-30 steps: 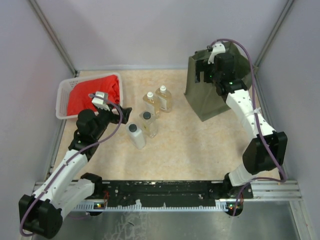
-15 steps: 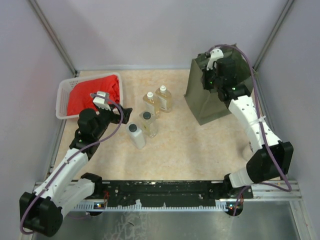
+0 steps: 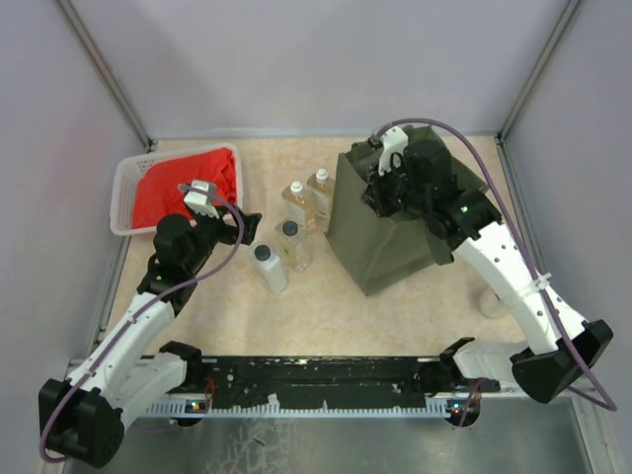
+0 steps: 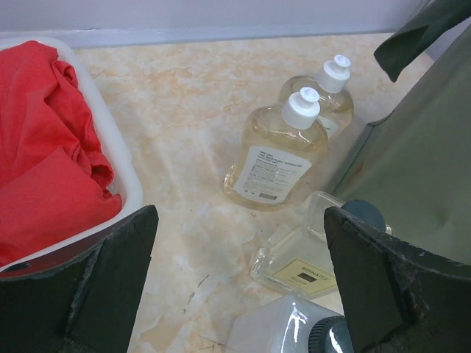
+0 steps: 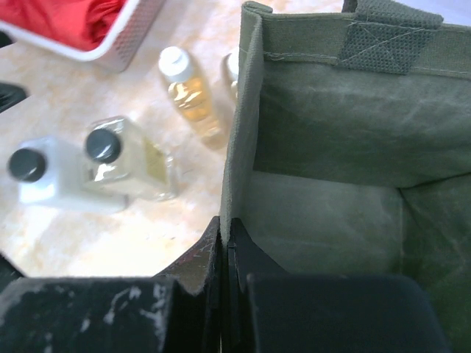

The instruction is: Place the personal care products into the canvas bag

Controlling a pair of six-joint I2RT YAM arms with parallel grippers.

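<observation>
Presently, canvas bag (image 3: 380, 242) upright right of table centre, mouth open, just beside the bottles. Right gripper (image 5: 227, 246) clamped tight on the bag's rim on the side facing the bottles, fabric pinched between the fingers.

All four bottles on the tabletop (image 3: 415, 316), outside the bag:
- nearer amber bottle (image 4: 274, 158) and farther amber bottle (image 4: 324, 95), both white-capped
- black-capped clear bottle (image 4: 305, 261)
- white bottle (image 4: 280, 334) with dark-grey cap

White lattice basket (image 3: 120, 197) at far left, holding red cloth (image 3: 188, 183). Left gripper (image 4: 239, 235) spread wide, gripping nothing, poised near the bottles.

White barcode label on nearer amber bottle, print too small to read. Yellowish label on clear bottle, likewise illegible.
</observation>
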